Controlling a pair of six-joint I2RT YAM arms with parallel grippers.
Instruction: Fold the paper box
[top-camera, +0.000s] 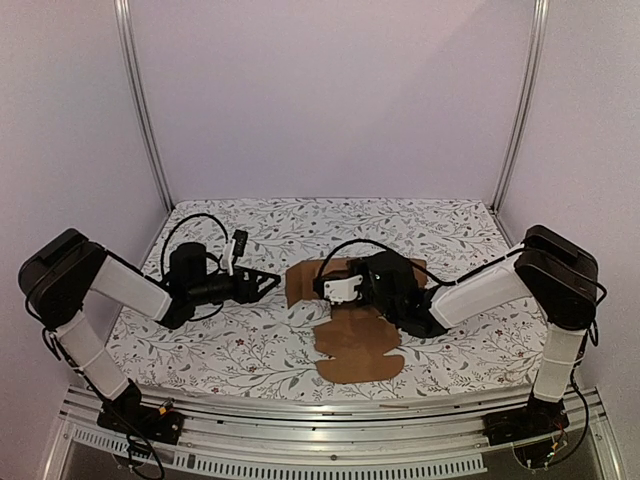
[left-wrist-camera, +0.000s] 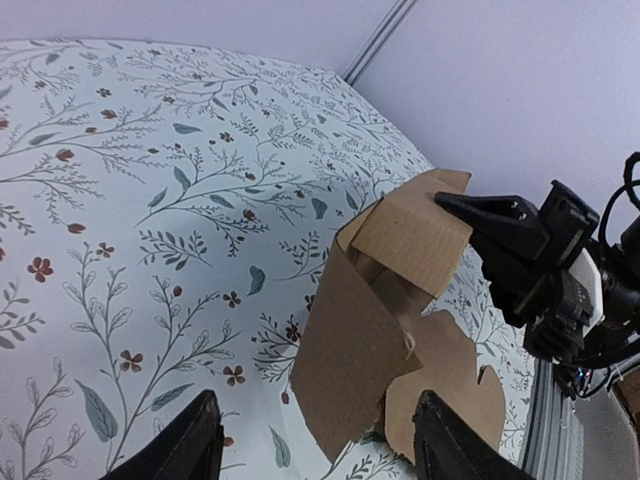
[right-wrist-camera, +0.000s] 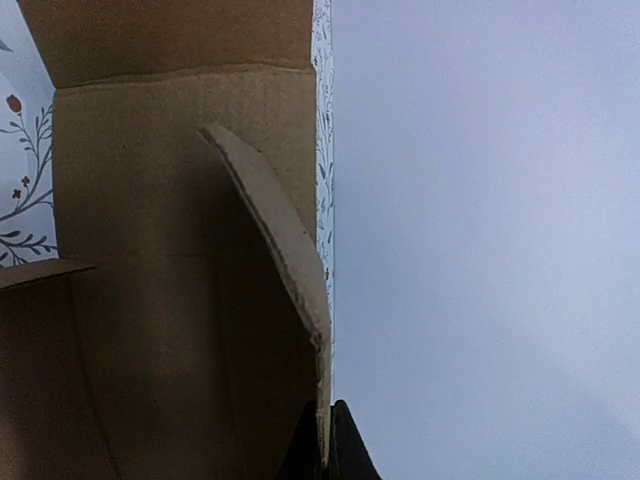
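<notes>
right end effector pinching the edge of a raised flap of the paper box, which lies half-folded at mid surface. left end effector spread, near the upright panel, gripping nothing. advise a steady pinch while the left pushes that panel along its crease.

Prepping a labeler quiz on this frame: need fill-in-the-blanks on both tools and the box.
1. The right tool is ___ on a flap of the paper box.
2. The left tool is ___ and holds nothing.
3. The paper box is plain ___ cardboard.
Missing words: shut; open; brown.
</notes>
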